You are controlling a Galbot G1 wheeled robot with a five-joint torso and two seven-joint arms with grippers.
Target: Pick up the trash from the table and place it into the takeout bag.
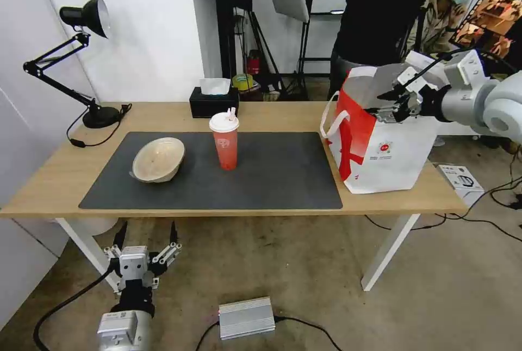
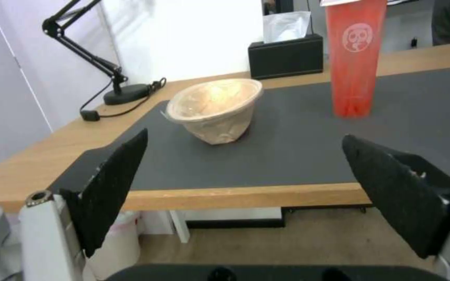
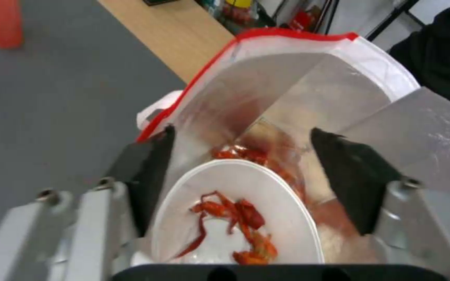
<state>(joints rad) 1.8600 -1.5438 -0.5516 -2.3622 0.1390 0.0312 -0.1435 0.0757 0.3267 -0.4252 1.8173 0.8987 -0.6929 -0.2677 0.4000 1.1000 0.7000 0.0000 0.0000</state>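
The large white bowl (image 3: 235,230) with red scraps lies tilted inside the foil-lined takeout bag (image 1: 380,147) at the table's right end. My right gripper (image 1: 381,104) hangs at the bag's mouth, and in the right wrist view it (image 3: 245,132) stands open above the bowl. On the dark mat (image 1: 272,177) the beige bowl (image 1: 159,159) rests tilted toward the left, with the tall red cup (image 1: 224,142) upright beside it. My left gripper (image 1: 148,227) waits open in front of the table's (image 1: 272,117) front edge, facing the beige bowl (image 2: 215,109) and the cup (image 2: 354,58).
A black tissue box (image 1: 213,102) stands at the table's back edge behind the cup. A black desk lamp (image 1: 81,57) and its cable occupy the back left corner. On the floor lie a silver power brick (image 1: 246,317) and cables.
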